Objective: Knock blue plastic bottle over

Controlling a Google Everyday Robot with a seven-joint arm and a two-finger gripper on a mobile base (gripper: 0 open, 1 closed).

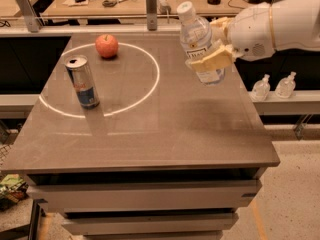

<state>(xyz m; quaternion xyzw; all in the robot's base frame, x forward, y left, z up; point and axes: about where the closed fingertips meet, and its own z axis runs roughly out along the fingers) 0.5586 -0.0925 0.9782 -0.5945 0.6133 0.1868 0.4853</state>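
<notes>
The blue plastic bottle (198, 42), clear with a white cap and white label, is off the table, tilted with its cap toward the upper left. My gripper (215, 44) comes in from the right on a white arm and is shut on the bottle's lower half, with one tan finger (209, 60) across its front. The bottle hangs above the right side of the grey table (150, 134).
A silver-blue drink can (83, 82) stands upright at the table's left, on a white circle line. A red apple (106, 45) sits at the back. Two small clear pump bottles (273, 86) stand on a shelf at the right. A cluttered bench runs behind.
</notes>
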